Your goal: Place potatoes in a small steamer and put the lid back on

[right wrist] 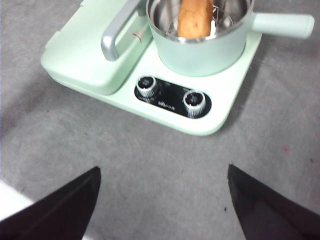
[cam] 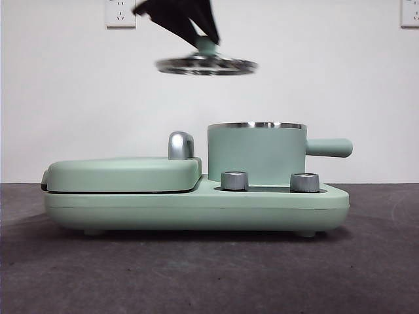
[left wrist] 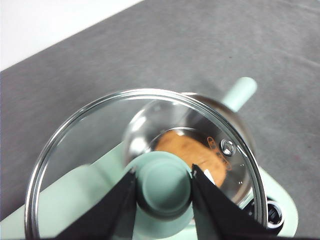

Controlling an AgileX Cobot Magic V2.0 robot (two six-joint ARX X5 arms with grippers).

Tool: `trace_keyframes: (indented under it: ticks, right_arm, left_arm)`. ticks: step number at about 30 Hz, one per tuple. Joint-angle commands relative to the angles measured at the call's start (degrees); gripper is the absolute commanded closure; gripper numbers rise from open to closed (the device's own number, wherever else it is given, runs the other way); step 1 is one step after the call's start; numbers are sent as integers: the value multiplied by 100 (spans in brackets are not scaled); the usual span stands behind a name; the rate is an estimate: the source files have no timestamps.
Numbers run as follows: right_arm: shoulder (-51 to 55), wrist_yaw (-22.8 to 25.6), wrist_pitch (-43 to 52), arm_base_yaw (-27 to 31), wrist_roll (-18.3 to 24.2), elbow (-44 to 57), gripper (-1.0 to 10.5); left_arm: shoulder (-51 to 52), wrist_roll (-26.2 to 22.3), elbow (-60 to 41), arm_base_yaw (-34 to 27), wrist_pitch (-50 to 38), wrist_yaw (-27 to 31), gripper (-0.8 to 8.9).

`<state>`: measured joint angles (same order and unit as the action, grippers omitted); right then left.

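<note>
My left gripper is closed on the knob of the lid, high above and left of the small steamer; potato lies inside. I should centre it rightward, level, then lower. Right gripper waits wide apart, empty.

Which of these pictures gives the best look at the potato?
The right wrist view: the potato lies uncovered inside the small steamer. The left wrist view shows it only through the held lid. The front view hides it behind the steamer's wall.
</note>
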<state>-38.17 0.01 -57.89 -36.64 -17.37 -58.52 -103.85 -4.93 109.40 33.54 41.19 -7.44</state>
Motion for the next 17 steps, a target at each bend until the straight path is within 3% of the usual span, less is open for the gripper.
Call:
trace_keyframes:
  ticks: [1,17]
  right_arm:
    - [175,0,199,-42,-155,114,543]
    - [505,-4,251,-42,-323,251,543]
  left_arm:
    - [-188,-13,140,186,-389,-33,809]
    - [-997,0,140,439,-1259,-31,809]
